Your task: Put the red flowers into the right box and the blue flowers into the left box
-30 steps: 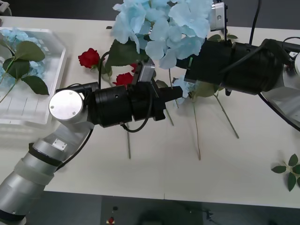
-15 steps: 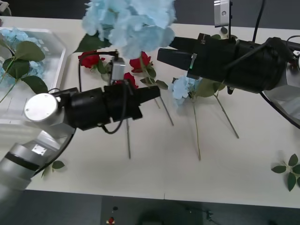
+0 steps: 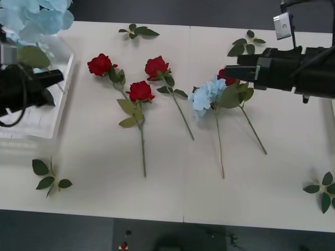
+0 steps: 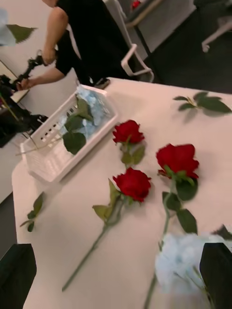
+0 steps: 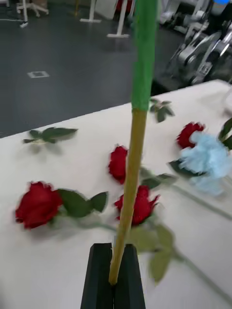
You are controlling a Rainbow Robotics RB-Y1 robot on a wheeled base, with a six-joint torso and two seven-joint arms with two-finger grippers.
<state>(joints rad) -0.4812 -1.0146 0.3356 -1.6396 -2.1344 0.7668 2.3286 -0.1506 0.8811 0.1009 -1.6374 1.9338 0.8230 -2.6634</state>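
Left claw [image 5: 115, 277] pinches thin blue flowers [image 3: 36, 18] stem.

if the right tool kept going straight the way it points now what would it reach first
Hard to say. The blue flower is lying just ahead of the open right tool, with a red rose partly hidden beside it. Exact height above them is unclear, so it might reach them or pass over.

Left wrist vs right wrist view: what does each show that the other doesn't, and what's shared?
Left wrist view: the left gripper shut on the stem of a blue flower, and the fourth red rose beside the small blue flower.

Right wrist view: the left box with a blue flower and leaves in it, and the right gripper open.

Both: three red roses lying on the table, and a leaf sprig.
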